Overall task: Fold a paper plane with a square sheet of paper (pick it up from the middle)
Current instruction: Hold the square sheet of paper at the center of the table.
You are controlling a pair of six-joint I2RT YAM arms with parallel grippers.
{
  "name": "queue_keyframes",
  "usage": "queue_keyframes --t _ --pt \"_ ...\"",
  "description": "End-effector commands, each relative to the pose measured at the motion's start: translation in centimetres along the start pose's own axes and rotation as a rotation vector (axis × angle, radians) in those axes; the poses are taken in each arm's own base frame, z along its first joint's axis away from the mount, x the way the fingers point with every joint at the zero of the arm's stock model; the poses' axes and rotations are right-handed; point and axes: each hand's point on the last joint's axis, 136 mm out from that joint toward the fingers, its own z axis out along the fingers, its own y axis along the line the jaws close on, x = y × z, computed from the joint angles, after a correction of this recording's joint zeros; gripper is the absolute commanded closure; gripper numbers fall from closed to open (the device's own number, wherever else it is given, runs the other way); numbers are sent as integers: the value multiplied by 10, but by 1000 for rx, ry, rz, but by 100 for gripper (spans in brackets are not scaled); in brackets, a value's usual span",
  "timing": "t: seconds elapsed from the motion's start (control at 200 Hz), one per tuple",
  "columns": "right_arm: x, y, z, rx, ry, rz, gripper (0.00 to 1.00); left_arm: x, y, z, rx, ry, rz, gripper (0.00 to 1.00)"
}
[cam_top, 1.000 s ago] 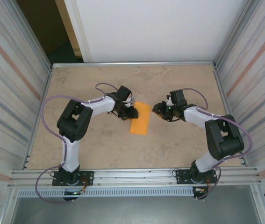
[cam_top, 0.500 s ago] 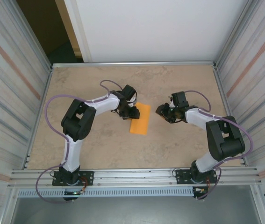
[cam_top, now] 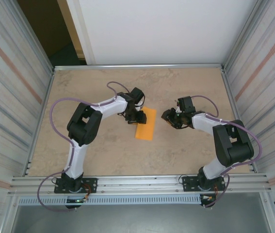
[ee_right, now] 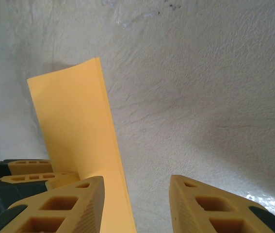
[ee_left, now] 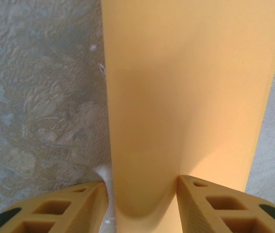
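The square sheet of paper (cam_top: 145, 124), folded to a strip, lies flat on the surface (cam_top: 186, 85) at the middle of the frame. I judge it light, limp and easy to crease, so best taken by an edge. Both arms bend inward and low. The left tool (cam_top: 136, 117) has its jaws apart around the paper's left edge; the right tool (cam_top: 168, 118), just beside, is apart and empty

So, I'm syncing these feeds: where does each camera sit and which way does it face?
Top external: above, behind the bases, looking down on the table; left arm and right arm show.
Left wrist: on that arm, looking down past its fingers at the orange paper.
Right wrist: likewise, its fingers beside the paper.
All share the paper.
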Motion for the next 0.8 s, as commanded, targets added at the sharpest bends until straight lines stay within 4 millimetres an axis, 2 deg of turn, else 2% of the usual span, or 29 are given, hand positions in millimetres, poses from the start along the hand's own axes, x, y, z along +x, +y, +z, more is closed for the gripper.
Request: queue_keyframes --t 0.0,0.416,0.797 --pt "0 -7 2 16 -1 25 61 79 59 89 -193 274 4 51" --pt "4 -4 6 -9 20 23 61 82 65 93 -226 294 1 51" --pt "28 27 23 -101 126 -64 68 85 69 96 -246 311 -45 52"
